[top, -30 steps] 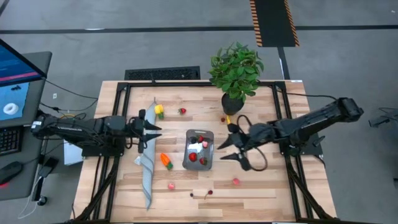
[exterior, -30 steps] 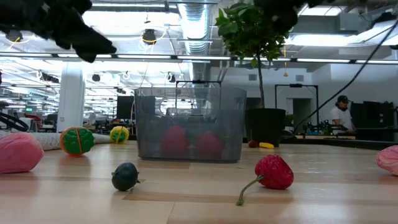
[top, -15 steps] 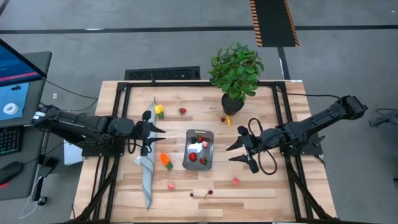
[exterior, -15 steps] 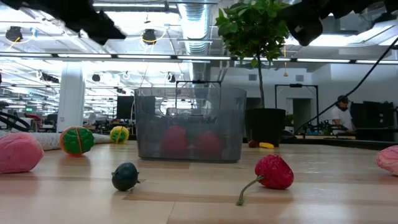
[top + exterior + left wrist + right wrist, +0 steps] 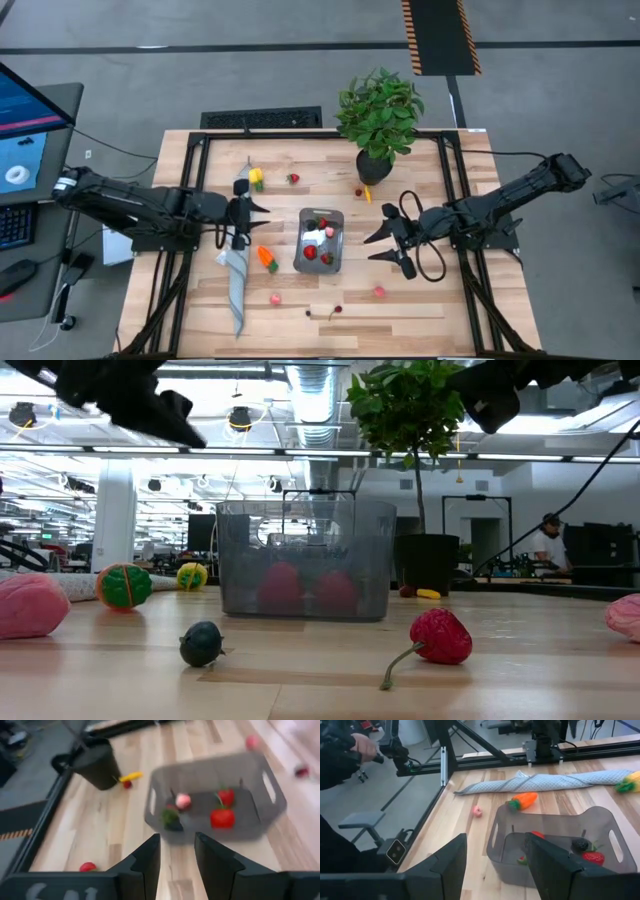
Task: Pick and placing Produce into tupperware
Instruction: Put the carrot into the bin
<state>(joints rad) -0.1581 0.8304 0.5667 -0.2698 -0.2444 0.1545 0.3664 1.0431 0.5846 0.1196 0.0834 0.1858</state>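
Note:
The clear grey tupperware (image 5: 320, 240) stands mid-table and holds red, pink and green pieces (image 5: 222, 815). Loose produce lies around it: an orange carrot (image 5: 266, 257), a yellow piece (image 5: 256, 178), a red berry (image 5: 293, 179), pink pieces (image 5: 275, 298) (image 5: 380, 292) and dark ones near the near edge (image 5: 337, 309). My left gripper (image 5: 258, 212) hovers open to the left of the tupperware, pointing at it (image 5: 215, 795). My right gripper (image 5: 370, 247) hovers open to its right, facing it (image 5: 555, 845).
A long grey cloth strip (image 5: 237, 270) lies along the table's left part, under my left gripper. A potted plant (image 5: 380, 115) stands at the far edge, with a yellow piece (image 5: 130, 776) by its pot. A person's hand (image 5: 362, 745) shows beyond the table.
My right gripper has drawn back from the tupperware's right end toward the table's right edge, staying open, and then kept still. My left gripper has moved a little toward the tupperware. No produce has moved.

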